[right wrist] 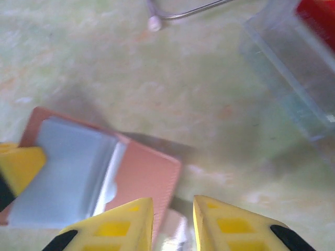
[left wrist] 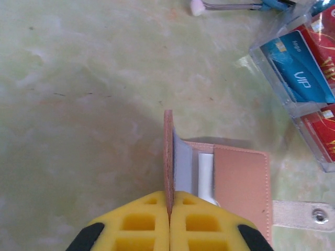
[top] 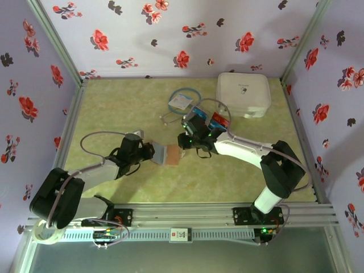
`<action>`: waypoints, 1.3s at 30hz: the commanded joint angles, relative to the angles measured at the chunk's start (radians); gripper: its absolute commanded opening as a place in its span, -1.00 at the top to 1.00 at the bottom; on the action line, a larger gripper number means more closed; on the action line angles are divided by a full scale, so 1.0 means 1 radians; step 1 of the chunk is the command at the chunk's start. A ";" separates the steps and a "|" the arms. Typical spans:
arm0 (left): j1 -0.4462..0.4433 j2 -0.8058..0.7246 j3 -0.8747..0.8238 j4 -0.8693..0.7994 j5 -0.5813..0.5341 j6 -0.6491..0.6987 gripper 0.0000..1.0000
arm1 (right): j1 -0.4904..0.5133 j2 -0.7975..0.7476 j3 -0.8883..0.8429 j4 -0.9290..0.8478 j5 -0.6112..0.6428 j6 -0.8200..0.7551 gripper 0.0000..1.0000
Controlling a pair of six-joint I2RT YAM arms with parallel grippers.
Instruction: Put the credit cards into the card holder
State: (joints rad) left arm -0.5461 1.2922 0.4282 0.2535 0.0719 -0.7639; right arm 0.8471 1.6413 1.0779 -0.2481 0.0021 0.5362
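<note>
The pinkish card holder (top: 170, 154) lies open on the green table between both arms. My left gripper (left wrist: 169, 194) is shut on its left flap, which stands upright, baring grey sleeves and a white insert. The holder's right half (left wrist: 241, 180) lies flat, with its snap strap (left wrist: 303, 214) sticking out to the right. My right gripper (right wrist: 172, 201) hovers at the holder's (right wrist: 141, 172) right edge, jaws slightly apart, with the strap showing in the gap. The credit cards (left wrist: 296, 70), some blue and some red, rest in a clear plastic box (left wrist: 261, 57) just beyond.
A large white square case (top: 243, 94) sits at the back right. A white tag with a blue cord loop (top: 181, 101) lies behind the card box, with a thin wire (left wrist: 225, 6) beside it. Floral walls enclose the table on three sides.
</note>
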 commanded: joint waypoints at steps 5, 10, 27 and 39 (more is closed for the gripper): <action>-0.022 -0.013 0.020 0.014 -0.028 -0.014 1.00 | 0.044 0.127 -0.051 0.134 -0.049 0.105 0.51; -0.022 -0.029 0.027 0.006 0.013 0.015 0.39 | 0.043 0.187 -0.084 0.160 -0.016 0.112 0.56; 0.008 -0.083 0.009 0.063 0.084 0.014 0.71 | 0.032 0.231 -0.156 0.205 0.018 0.128 0.60; 0.011 -0.048 0.014 0.078 0.085 0.010 0.93 | 0.031 0.239 -0.170 0.222 0.010 0.133 0.61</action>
State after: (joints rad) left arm -0.5438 1.2270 0.4301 0.3042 0.1432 -0.7536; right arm 0.8856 1.8259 0.9470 0.0200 -0.0071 0.6556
